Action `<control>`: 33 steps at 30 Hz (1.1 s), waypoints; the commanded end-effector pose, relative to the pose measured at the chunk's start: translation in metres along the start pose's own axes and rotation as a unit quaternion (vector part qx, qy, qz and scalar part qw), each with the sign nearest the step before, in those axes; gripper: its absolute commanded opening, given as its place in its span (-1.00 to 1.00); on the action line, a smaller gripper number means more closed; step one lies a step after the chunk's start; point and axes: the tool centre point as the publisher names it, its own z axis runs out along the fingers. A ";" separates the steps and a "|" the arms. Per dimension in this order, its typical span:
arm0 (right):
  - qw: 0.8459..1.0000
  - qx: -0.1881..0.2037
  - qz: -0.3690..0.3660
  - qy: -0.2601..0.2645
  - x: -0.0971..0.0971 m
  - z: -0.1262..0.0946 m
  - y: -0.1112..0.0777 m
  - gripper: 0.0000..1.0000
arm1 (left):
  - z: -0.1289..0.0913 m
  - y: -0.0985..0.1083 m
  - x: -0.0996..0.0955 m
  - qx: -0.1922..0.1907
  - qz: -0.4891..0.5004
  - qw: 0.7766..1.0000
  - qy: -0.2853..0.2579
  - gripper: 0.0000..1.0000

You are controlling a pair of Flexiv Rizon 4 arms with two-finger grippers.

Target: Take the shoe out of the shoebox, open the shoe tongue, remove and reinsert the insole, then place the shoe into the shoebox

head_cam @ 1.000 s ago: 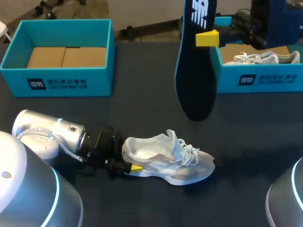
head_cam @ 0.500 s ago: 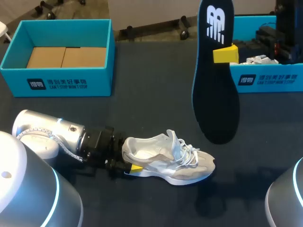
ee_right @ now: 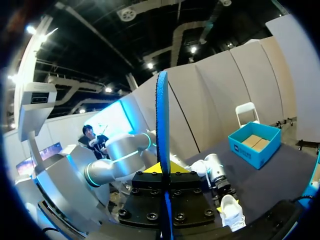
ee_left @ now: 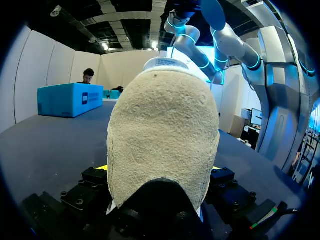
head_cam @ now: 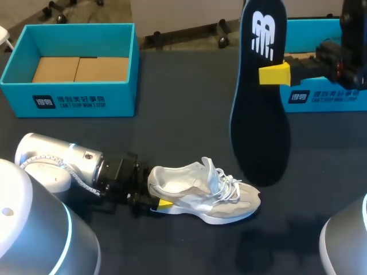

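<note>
- The step in hand, as I judge it, is putting the insole (head_cam: 261, 97) back: it is out of the shoe (head_cam: 206, 192) and held in the air.
- The right end effector (head_cam: 270, 74) is clenched on the insole near its upper, logo end. The right wrist view shows the insole edge-on between the fingers.
- The left end effector (head_cam: 157, 201) grasps the shoe by its heel. In the left wrist view the heel fills the space between the fingers.
- To do this well, the left arm should hold the shoe steady on the counter (head_cam: 172, 132), opening upward.
- The insole hangs nearly upright, broad forefoot end down. It probably needs tilting so that this end enters the shoe's opening first and slides toward the toe.
- The tongue and laces look bunched over the opening, so the insole tip could catch there; a shallow, slow entry seems safer.
- The grip sits high on the insole, so the free lower end may flex when pushed.
- The shoe lies at the lower middle of the frame, heel left and toe right.
- The insole's lower tip shows just above the shoe's toe, right of the opening; how high it hangs I cannot tell.
- The right end effector is at the upper right, well apart from the shoe.
- A teal shoebox (head_cam: 74, 97) stands open at the upper left, well apart from both.
</note>
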 end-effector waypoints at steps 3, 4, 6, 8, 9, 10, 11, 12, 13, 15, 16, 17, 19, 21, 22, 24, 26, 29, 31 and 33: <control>1.000 -0.005 0.000 -0.007 0.008 0.003 -0.005 -1.00 | 0.002 0.002 -0.002 0.000 0.000 1.000 0.000 -1.00; 1.000 -0.005 0.000 -0.007 0.008 0.003 -0.005 -1.00 | 0.002 0.002 -0.002 0.000 0.000 1.000 0.000 -1.00; 1.000 -0.005 0.000 -0.007 0.008 0.003 -0.005 -1.00 | 0.002 0.002 -0.002 0.000 0.000 1.000 0.000 -1.00; 1.000 -0.005 0.000 -0.007 0.008 0.003 -0.005 -1.00 | 0.002 0.002 -0.002 0.000 0.000 1.000 0.000 -1.00; 1.000 -0.005 0.000 -0.007 0.008 0.003 -0.005 -1.00 | 0.002 0.002 -0.002 0.000 0.000 1.000 0.000 -1.00; 1.000 -0.005 0.000 -0.007 0.008 0.003 -0.005 -1.00 | 0.002 0.002 -0.002 0.000 0.000 1.000 0.000 -1.00; 1.000 -0.005 0.000 -0.007 0.008 0.003 -0.005 -1.00 | 0.002 0.002 -0.002 0.000 0.000 1.000 0.000 -1.00; 1.000 -0.005 0.000 -0.007 0.008 0.003 -0.005 -1.00 | 0.002 0.002 -0.002 0.000 0.000 1.000 0.000 -1.00; 1.000 -0.005 0.000 -0.007 0.008 0.003 -0.005 -1.00 | 0.002 0.002 -0.002 0.000 0.000 1.000 0.000 -1.00; 1.000 -0.005 0.000 -0.007 0.008 0.003 -0.005 -1.00 | 0.002 0.002 -0.002 0.000 0.000 1.000 0.000 -1.00; 1.000 -0.005 0.000 -0.007 0.008 0.003 -0.005 -1.00 | 0.002 0.002 -0.002 0.000 0.000 1.000 0.000 -1.00; 1.000 -0.005 0.000 -0.007 0.008 0.003 -0.005 -1.00 | 0.002 0.002 -0.002 0.000 0.000 1.000 0.000 -1.00; 1.000 -0.005 0.000 -0.007 0.008 0.003 -0.005 -1.00 | 0.001 0.003 -0.002 -0.005 0.000 1.000 0.007 -0.36; 1.000 -0.005 0.000 -0.007 0.008 0.003 -0.005 -1.00 | 0.000 0.005 -0.002 -0.011 0.005 1.000 0.007 1.00; 1.000 -0.005 0.000 -0.007 0.008 0.003 -0.005 -1.00 | -0.001 0.006 -0.002 -0.013 0.009 1.000 0.005 1.00; 1.000 -0.005 0.000 -0.007 0.008 0.003 -0.005 -1.00 | -0.003 0.007 -0.001 -0.016 0.010 1.000 0.009 1.00; 1.000 -0.005 0.000 -0.007 0.008 0.003 -0.005 -1.00 | -0.006 0.008 0.000 -0.022 0.016 1.000 0.010 1.00; 1.000 -0.005 0.000 -0.007 0.008 0.003 -0.005 -1.00 | -0.011 0.010 0.000 -0.029 0.018 0.999 0.003 1.00; 1.000 -0.005 0.000 -0.007 0.008 0.003 -0.005 -1.00 | -0.015 0.011 0.000 -0.036 0.024 0.999 -0.002 1.00; 1.000 -0.005 0.000 -0.007 0.008 0.003 -0.005 -1.00 | -0.018 0.012 0.000 -0.042 0.024 0.999 -0.005 1.00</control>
